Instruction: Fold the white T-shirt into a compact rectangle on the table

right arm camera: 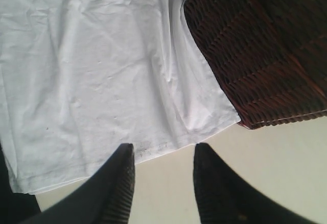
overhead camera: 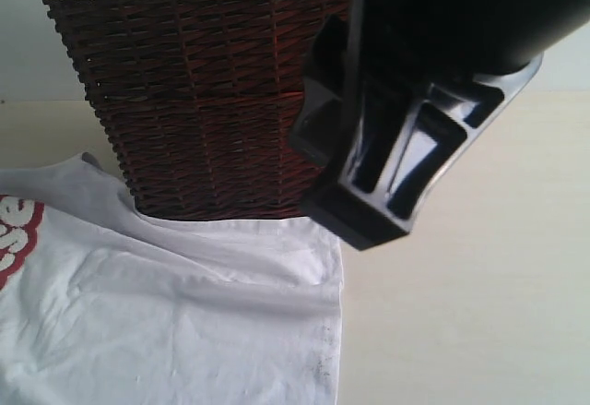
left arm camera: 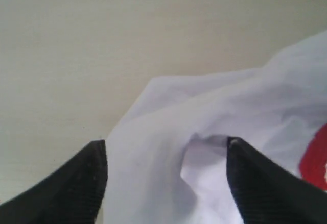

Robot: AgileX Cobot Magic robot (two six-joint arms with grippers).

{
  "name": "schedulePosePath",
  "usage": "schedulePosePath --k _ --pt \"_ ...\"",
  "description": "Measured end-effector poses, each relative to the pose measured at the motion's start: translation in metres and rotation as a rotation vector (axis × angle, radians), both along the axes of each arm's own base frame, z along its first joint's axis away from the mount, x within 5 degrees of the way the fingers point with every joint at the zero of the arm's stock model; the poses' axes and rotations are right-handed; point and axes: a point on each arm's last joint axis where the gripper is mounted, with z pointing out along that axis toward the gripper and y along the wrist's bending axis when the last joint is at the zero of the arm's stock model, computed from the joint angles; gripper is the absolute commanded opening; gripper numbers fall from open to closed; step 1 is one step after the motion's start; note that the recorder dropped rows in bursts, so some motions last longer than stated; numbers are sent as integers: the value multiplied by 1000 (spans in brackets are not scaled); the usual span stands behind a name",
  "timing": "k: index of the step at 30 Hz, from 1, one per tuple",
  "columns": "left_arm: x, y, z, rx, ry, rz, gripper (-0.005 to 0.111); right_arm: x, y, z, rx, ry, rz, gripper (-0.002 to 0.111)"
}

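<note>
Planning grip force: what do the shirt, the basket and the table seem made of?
Shirt: soft matte cloth, likely cotton; it creases and drapes.
Basket: dark brown wicker, slight sheen; woven strands show.
Table: smooth pale matte top, perhaps laminate; unclear.

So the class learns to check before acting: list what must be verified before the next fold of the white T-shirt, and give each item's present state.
1. Jaws of the left pincer apart: ok; bunched cloth lies between them, unpinched.
2. Jaws of the right pincer apart, nothing held: ok; it hangs over the hem.
3. The white T-shirt lying flat: not ok; a raised ruck sits by the left pincer.
4. The wicker basket apart from the shirt: not ok; cloth lies right against its base.
5. Exterior view unobstructed: not ok; a black arm part covers some of it.
6. Rectangle formed: cannot tell; no view shows the whole shirt.
</note>
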Motion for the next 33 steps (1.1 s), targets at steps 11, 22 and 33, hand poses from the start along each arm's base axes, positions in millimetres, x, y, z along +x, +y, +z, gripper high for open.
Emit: schedulePosePath --k 11,22,33 --pt "6 -55 47 -25 -55 -146 20 -1 1 0 10 13 1 37" --pt "-12 -109 -45 -71 364 -345 0 -2 1 0 14 20 3 37" --pt "-48 -88 -57 -28 699 -210 0 -2 2 0 19 27 5 37"
